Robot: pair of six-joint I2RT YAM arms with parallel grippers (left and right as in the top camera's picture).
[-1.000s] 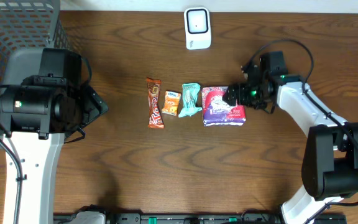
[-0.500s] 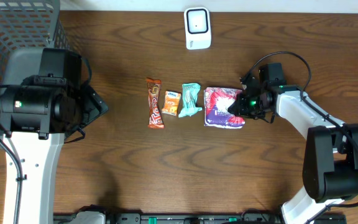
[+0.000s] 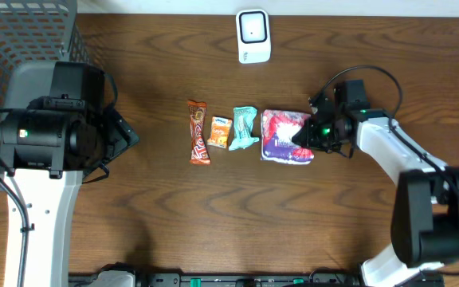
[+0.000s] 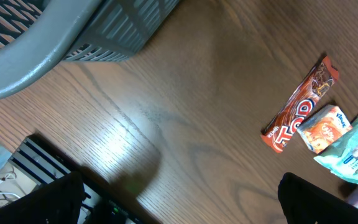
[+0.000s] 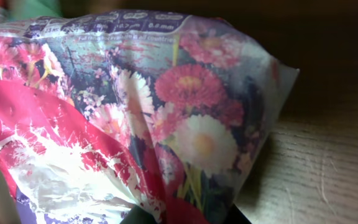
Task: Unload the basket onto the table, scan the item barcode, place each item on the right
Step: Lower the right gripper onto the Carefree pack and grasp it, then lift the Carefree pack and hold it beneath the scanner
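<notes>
The item, a floral purple-and-pink tissue pack (image 3: 282, 135), lies at the right end of a row of small packets. My right gripper (image 3: 303, 137) is shut on its right edge. In the right wrist view the pack (image 5: 135, 106) fills the frame, its wrapper pinched where the right gripper (image 5: 179, 218) meets it at the bottom edge. No barcode shows on the visible faces. A white scanner (image 3: 253, 36) stands at the back of the table. My left gripper (image 4: 185, 208) hangs open over bare wood at the left, holding nothing.
Left of the pack lie a teal packet (image 3: 245, 127), a small orange packet (image 3: 218, 132) and a brown chocolate bar (image 3: 198, 131). A grey mesh basket (image 3: 22, 36) occupies the back left corner. The left wrist view shows the basket (image 4: 73, 31) and table edge.
My right gripper has slid slightly toward the pack's right edge and shut on it, bunching the wrapper. The left arm has not moved.
</notes>
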